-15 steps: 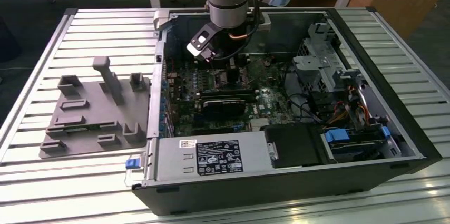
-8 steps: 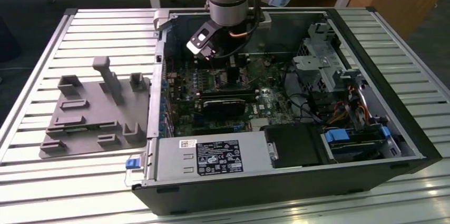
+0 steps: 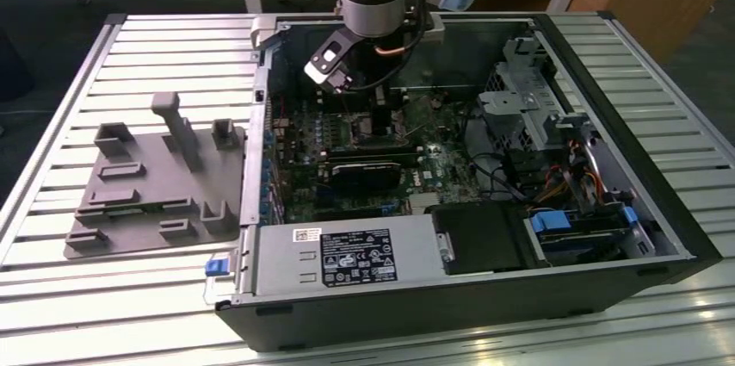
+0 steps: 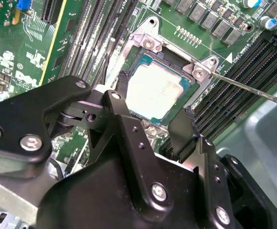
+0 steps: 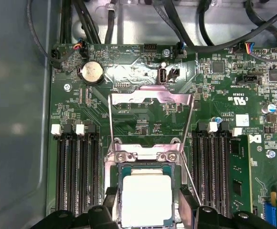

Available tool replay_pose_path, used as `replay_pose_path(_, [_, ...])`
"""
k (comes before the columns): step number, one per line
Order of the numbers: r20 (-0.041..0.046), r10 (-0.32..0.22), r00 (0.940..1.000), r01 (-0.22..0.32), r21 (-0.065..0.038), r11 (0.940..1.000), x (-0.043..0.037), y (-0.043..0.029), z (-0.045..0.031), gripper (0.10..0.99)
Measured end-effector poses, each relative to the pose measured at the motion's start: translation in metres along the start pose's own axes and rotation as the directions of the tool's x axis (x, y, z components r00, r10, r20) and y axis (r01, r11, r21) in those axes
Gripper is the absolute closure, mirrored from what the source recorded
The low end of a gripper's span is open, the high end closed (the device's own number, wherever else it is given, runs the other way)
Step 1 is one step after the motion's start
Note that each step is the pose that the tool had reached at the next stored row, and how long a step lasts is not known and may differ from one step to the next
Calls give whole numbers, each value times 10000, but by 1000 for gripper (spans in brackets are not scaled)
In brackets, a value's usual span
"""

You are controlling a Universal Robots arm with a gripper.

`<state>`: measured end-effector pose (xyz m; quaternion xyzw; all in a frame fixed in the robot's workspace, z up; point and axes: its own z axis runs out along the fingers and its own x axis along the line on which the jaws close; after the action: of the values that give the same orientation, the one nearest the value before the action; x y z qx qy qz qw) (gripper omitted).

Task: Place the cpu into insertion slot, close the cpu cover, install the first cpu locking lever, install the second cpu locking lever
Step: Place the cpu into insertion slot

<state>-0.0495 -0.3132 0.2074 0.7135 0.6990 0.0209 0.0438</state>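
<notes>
The cpu [image 5: 145,200] [image 4: 160,90], a pale silver square, lies flat in the insertion slot [image 5: 118,168] [image 4: 145,59], whose black rim shows around it. My gripper [image 5: 146,207] [image 4: 148,109] hangs right over it, open. One black finger [image 5: 109,207] [image 4: 122,114] is on each side of the chip, with a small gap to its edges. The cpu cover [image 5: 150,95], a silver frame with a large window, stands swung open beyond the socket. A thin locking lever [image 4: 253,88] [image 5: 190,179] sticks out unlatched beside the socket. In the exterior view the gripper [image 3: 373,108] reaches down into the open computer case [image 3: 643,211].
Long black memory slots [image 5: 76,171] [image 5: 210,167] flank the socket, and a coin battery [image 5: 91,72] sits beyond. A memory module, drive cage [image 3: 522,99] and power supply [image 3: 344,258] crowd the case. A grey fixture [image 3: 155,176] lies at the exterior view's left.
</notes>
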Motion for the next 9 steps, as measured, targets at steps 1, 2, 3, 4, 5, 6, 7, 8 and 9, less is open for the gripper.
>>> replay_pose_path(1, [1, 0, 10000, 0, 1, 10000, 0, 0, -1, 475])
replay_pose_path(2, [0, 0, 10000, 0, 1, 10000, 0, 0, -1, 490])
replay_pose_path(3, [1, 0, 10000, 0, 1, 10000, 0, 0, -2, 490])
replay_pose_path(4, [1, 0, 10000, 0, 1, 10000, 0, 0, -2, 553])
replay_pose_path(5, [1, -1, 10000, 1, 1, 10000, 0, 0, -3, 612])
replay_pose_path(6, [1, 0, 10000, 0, 1, 10000, 0, 0, -3, 612])
replay_pose_path(7, [1, -1, 10000, 1, 1, 10000, 0, 0, -4, 671])
replay_pose_path(8, [1, 0, 10000, 0, 1, 10000, 0, 0, -4, 671])
replay_pose_path(9, [1, 0, 10000, 0, 1, 10000, 0, 0, -5, 729])
